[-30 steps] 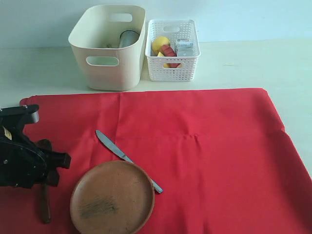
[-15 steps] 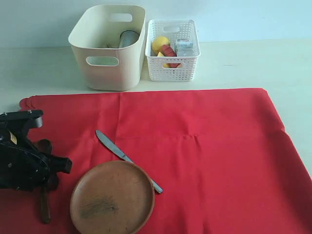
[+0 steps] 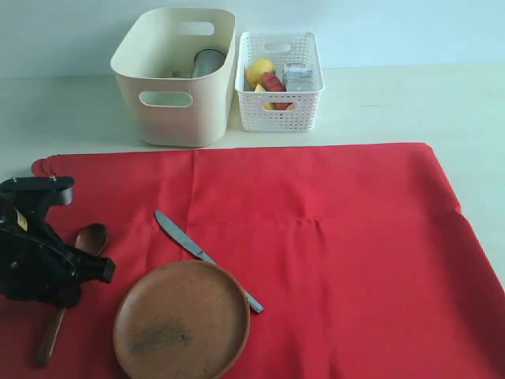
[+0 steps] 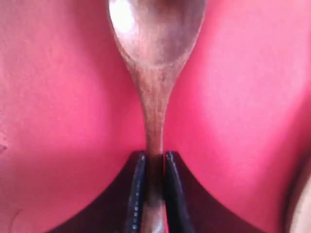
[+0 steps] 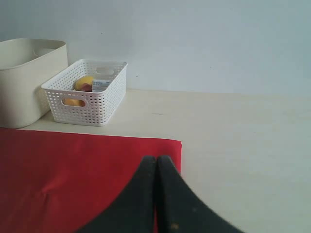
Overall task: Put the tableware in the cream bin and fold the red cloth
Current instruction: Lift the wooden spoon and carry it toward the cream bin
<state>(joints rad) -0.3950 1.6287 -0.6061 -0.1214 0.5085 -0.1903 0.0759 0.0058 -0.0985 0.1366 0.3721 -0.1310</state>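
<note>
The red cloth [image 3: 331, 253] lies spread flat on the table. On its left part are a round brown plate [image 3: 181, 320] and a metal knife [image 3: 201, 254]. My left gripper [image 4: 154, 158] is shut on the handle of the dark wooden spoon [image 4: 155, 43], low over the cloth's left edge. The spoon's bowl [image 3: 90, 237] shows beside the black arm [image 3: 35, 260]. The cream bin [image 3: 175, 75] stands behind the cloth with a steel cup [image 3: 207, 61] inside. My right gripper [image 5: 156, 160] is shut and empty, pointing toward the cloth's far right corner [image 5: 167, 145]. It is out of the exterior view.
A white lattice basket [image 3: 280, 79] with a lemon and other food stands right of the cream bin. Pale bare table [image 3: 410, 103] runs behind and to the right of the cloth. The plate sits close to my left arm.
My left jaws have closed onto the spoon's handle. The spoon has swung: its bowl now shows further right and its handle end further left. The right gripper has not changed.
</note>
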